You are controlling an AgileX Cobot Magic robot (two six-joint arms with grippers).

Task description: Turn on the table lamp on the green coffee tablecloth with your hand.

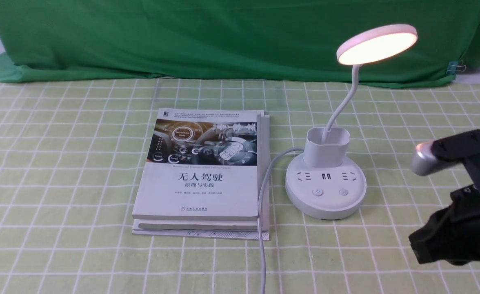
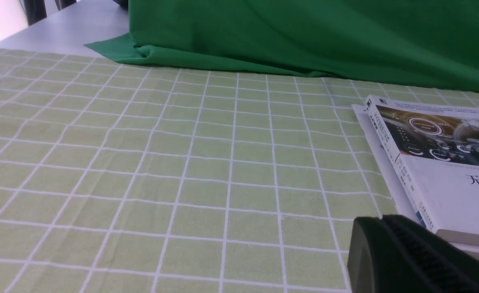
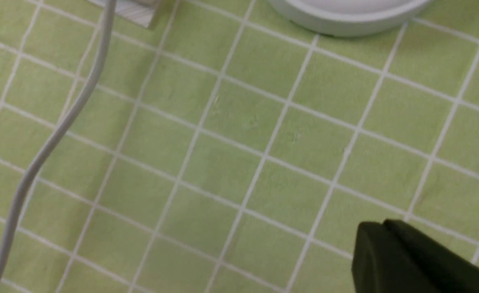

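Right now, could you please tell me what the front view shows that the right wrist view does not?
Only the front view shows the lamp's glowing head, the top book's cover and the dark green backdrop. Both views show part of the right claw, which is shut. Both show the lamp's base, its grey cord and the checked tablecloth.

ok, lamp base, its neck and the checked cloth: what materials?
Lamp base: looks like white moulded plastic, smooth, slightly glossy. Neck: likely rubbery sleeve over a bendable core, given its smooth curve; can't confirm. Checked cloth: woven fabric, matte, faint creases.
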